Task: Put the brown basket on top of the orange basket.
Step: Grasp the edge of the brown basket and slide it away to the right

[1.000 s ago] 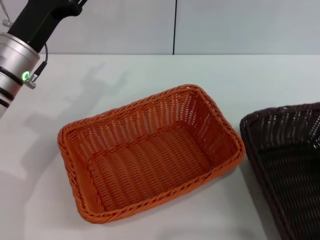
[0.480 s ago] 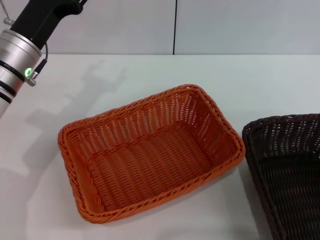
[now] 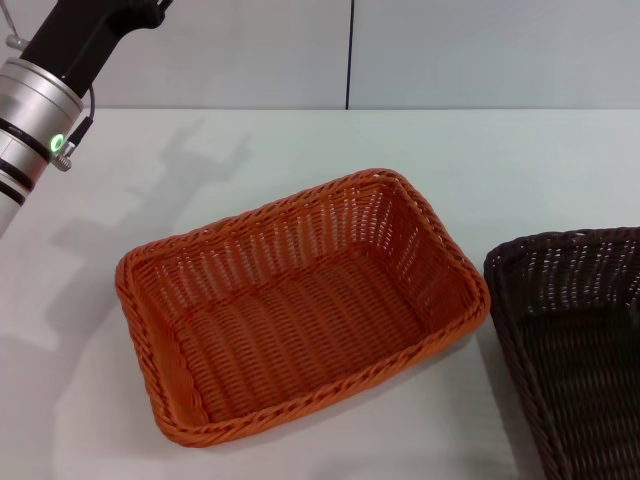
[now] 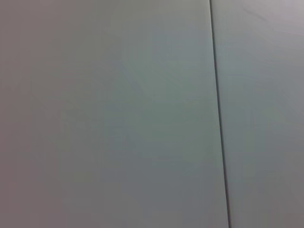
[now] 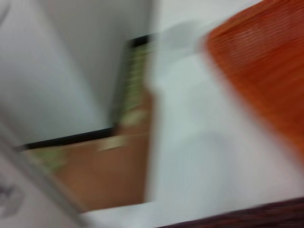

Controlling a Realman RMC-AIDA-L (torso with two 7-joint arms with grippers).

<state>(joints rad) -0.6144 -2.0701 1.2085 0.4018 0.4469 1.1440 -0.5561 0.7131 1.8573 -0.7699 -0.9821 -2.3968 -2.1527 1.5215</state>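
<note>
I see the orange basket (image 3: 300, 305) sitting empty mid-table (image 3: 480, 150), with the brown basket (image 3: 575, 350) just right of it, cut off at the near right edge (its rim close beside the orange one). My left arm (image 3: 45, 85) is raised far left; neither claw shows, so I cannot tell their state.

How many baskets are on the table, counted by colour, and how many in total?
Bright orange rectangular woven basket: 1
Very dark brown rectangular woven basket: 1
Total: 2 baskets
</note>
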